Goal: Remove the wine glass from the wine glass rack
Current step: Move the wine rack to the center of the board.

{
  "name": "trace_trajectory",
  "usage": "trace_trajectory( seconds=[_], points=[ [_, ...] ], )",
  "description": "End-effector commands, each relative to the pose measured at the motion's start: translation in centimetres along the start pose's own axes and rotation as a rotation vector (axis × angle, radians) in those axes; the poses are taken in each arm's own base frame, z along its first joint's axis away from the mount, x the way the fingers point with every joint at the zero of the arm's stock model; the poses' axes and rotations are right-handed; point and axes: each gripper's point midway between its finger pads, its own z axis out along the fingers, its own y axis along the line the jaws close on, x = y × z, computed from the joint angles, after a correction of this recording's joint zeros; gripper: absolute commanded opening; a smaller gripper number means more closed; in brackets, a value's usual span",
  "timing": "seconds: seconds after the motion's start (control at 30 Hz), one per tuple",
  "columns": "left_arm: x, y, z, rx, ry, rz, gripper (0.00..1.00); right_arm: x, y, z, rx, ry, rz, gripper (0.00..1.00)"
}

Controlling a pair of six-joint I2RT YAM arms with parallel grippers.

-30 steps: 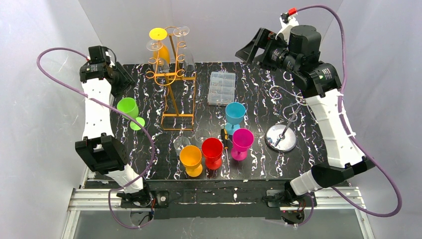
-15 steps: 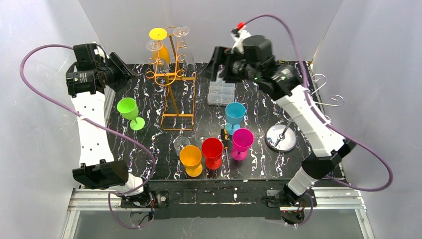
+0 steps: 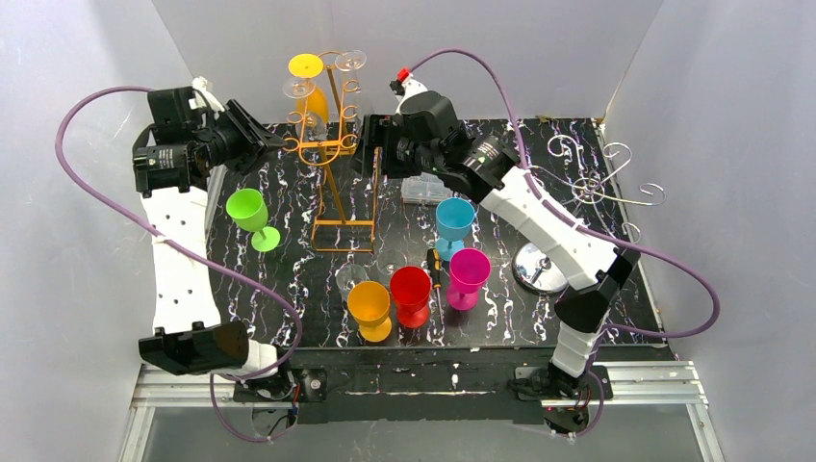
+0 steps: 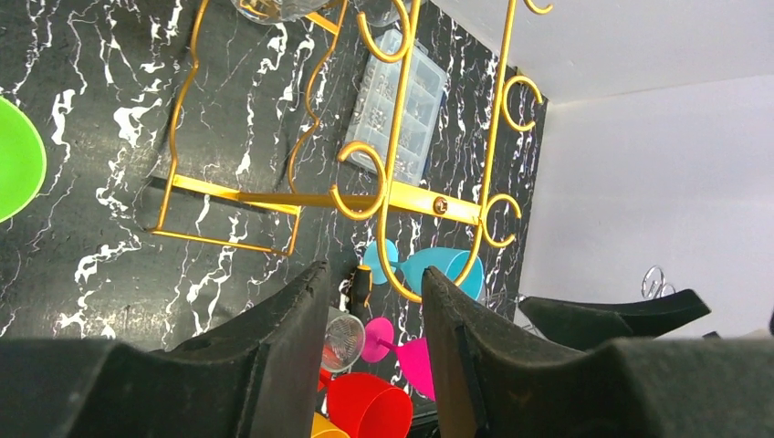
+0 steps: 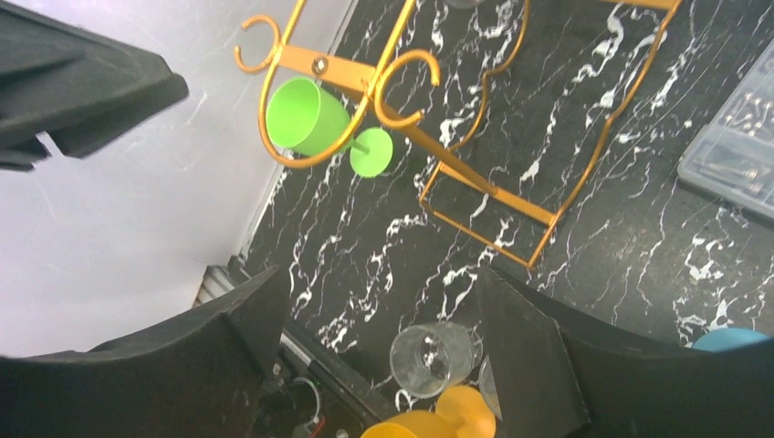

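5 coloured goblets [image 3: 411, 289] on table [image 3: 289, 274] | 1 yellow goblet [image 3: 306, 65] on rack [image 3: 325, 146]

Gold rack [image 5: 315, 64] on marbled table [image 5: 365, 265]; green glass [image 5: 306, 114] seen through its scroll; clear glass [image 5: 431, 358] beside orange glass [image 5: 429, 420]

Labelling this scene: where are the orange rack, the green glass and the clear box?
orange rack [image 4: 402, 196], left wrist view, crossbar
green glass [image 3: 248, 207], top view, bowl
clear box [image 5: 735, 151], right wrist view, lid
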Motion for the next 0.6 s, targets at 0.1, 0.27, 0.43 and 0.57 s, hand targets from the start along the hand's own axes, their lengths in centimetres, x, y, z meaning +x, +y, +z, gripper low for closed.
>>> trace_trajectory(
  seconds=[0.1, 0.27, 0.43, 0.57],
  points=[
    [1.7, -1.5, -0.1, 0.093, 0.027, 0.094, 0.45, -2.3, 2.2, 0.0, -0.004, -0.158, -0.049, 0.83],
    [2.8, -1.1, 0.5, 0.074, 0.050, 0.103, 0.45, -2.3, 1.8, 1.0, 0.032, -0.172, -0.045, 0.81],
    [4.3, -1.1, 0.7, 0.055, 0.051, 0.117, 0.42, -2.3, 1.0, 1.2, 0.074, -0.201, -0.047, 0.80],
    [5.4, -1.6, 0.9, 0.032, 0.046, 0.136, 0.40, -2.7, 0.2, 0.8, 0.114, -0.216, -0.065, 0.80]
  ],
)
